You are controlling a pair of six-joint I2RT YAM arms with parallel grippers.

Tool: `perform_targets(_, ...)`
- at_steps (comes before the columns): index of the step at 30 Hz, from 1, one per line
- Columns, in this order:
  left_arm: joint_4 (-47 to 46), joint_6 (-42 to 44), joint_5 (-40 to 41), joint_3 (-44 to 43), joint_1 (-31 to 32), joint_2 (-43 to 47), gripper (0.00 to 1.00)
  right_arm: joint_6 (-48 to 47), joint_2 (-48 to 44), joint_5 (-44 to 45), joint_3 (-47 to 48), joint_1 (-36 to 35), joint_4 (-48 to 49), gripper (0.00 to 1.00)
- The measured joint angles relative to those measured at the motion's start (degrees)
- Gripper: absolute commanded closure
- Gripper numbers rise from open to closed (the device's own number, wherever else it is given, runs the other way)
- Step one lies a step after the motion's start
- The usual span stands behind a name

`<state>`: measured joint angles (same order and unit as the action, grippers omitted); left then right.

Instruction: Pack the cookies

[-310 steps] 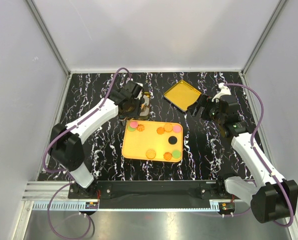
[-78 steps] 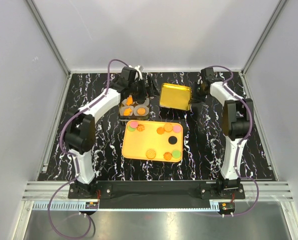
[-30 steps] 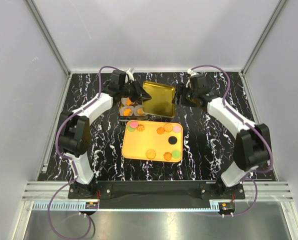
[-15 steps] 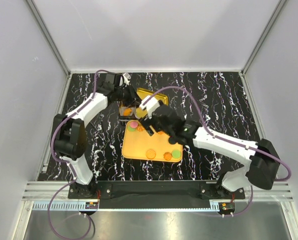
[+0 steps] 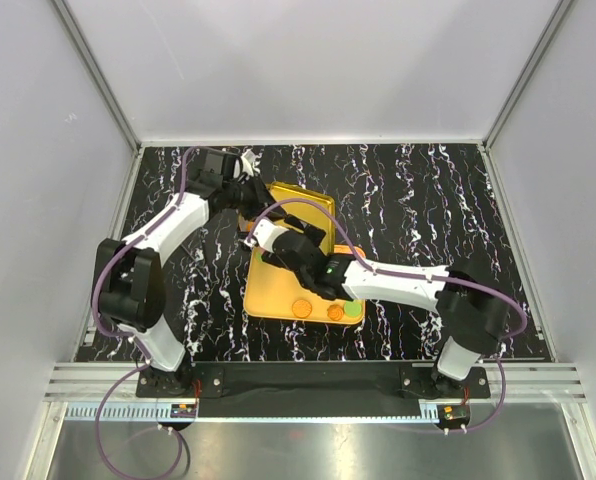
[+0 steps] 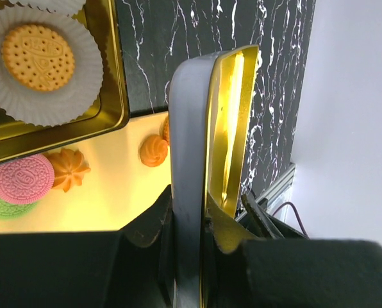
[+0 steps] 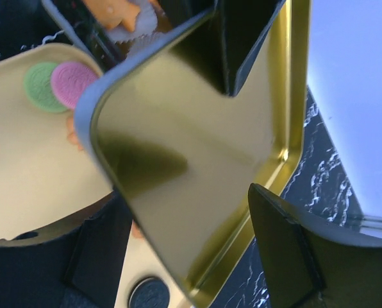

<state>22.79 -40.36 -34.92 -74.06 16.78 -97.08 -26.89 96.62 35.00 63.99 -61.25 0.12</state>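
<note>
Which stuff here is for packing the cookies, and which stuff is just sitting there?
For the job: cookies, gold tin, white paper cups, gold lid, yellow tray.

Just there: black marble table, metal rail at the front, white walls.

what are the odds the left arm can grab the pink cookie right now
Probably not: the left pincer is shut on the gold lid, held on edge, so nothing is free to take the pink cookie on the tray.
</note>
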Motion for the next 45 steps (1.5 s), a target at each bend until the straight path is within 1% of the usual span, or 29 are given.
perform_targets(1, 0.0, 0.0, -0.1, 0.2, 0.0, 0.2, 1.0, -1.2, 0.6, 0.6, 0.4, 0.0, 0.9, 0.25)
perform_targets(5, -0.5, -0.1, -0.7, 0.3, -0.3, 0.5, 0.99, -5.2, 2.5, 2.4, 1.5, -0.2, 4.3, 0.41)
perform_targets(6, -0.6, -0.1, -0.7, 0.3, -0.4, 0.6, 0.99, -6.1, 2.9, 2.5, 1.5, -0.4, 4.9, 0.52)
perform_targets(8, -1.1, -0.4, -0.9, 0.4, -0.8, 0.8, 0.98, -7.5, 3.5, 2.8, 1.6, -0.8, 5.5, 0.61)
perform_targets(9, -1.5, -0.6, -1.1, 0.6, -0.9, 1.0, 0.96, -8.1, 3.8, 3.0, 1.6, -1.0, 5.7, 0.7)
perform_targets(11, -1.7, -1.6, -1.1, 0.7, -1.1, 1.3, 0.91, -10.3, 4.0, 3.6, 1.6, -1.4, 6.1, 0.8)
perform_targets(12, -1.6, -2.5, -1.1, 0.7, -1.4, 1.4, 0.78, -11.4, 4.2, 3.9, 1.6, -1.6, 6.2, 0.83)
perform_targets(13, -1.6, -3.1, -1.1, 0.7, -1.4, 1.5, 0.74, -12.3, 4.3, 4.4, 1.6, -1.9, 6.3, 0.92)
perform_targets(15, -1.9, -2.8, -1.2, 1.0, -1.6, 1.5, 0.58, -12.6, 4.3, 5.0, 1.6, -2.3, 7.0, 0.97)
perform_targets(16, -1.8, -2.1, -1.6, 1.2, -1.6, 1.7, 0.37, -12.4, 4.3, 5.1, 1.6, -2.3, 7.6, 1.0)
perform_targets(18, -1.6, -1.3, -2.0, 1.3, -1.7, 2.2, 0.22, -12.5, 4.3, 6.0, 1.7, -1.9, 8.2, 1.0)
perform_targets(19, -1.6, -0.9, -2.1, 1.4, -1.7, 2.6, 0.12, -12.6, 4.3, 6.4, 1.7, -1.8, 8.3, 1.0)
perform_targets(22, -1.5, 0.1, -1.6, 1.2, -1.8, 4.0, 0.01, -12.4, 4.2, 7.2, 2.4, -1.7, 7.4, 1.0)
perform_targets(25, -0.4, 0.8, 0.7, -0.9, -2.0, 4.6, 0.01, -10.9, 3.3, 6.9, 3.7, -1.7, 4.3, 1.0)
perform_targets(30, -0.1, 0.7, 5.2, -5.6, -4.3, 4.9, 0.01, -5.6, -1.5, 4.0, 7.1, -1.7, -5.4, 1.0)
perform_targets(34, 0.3, 0.2, 8.9, -11.0, -7.1, 5.0, 0.01, -0.4, -4.9, -0.1, 10.8, -1.6, -13.1, 1.0)
perform_targets(37, 0.4, 0.0, 11.3, -15.1, -9.5, 5.4, 0.01, 3.6, -5.9, -4.8, 13.4, -0.6, -17.6, 1.0)
perform_targets(40, 0.7, 0.2, 14.0, -17.7, -11.3, 6.8, 0.01, 8.3, -6.0, -12.5, 15.5, 2.8, -21.7, 1.0)
perform_targets(43, 1.0, 0.5, 17.4, -17.3, -12.1, 10.3, 0.03, 14.5, -5.2, -25.6, 18.9, 10.5, -25.3, 1.0)
perform_targets(45, 0.3, 0.9, 19.4, -14.8, -11.9, 13.9, 0.04, 19.6, -3.3, -35.0, 22.6, 16.5, -26.0, 1.0)
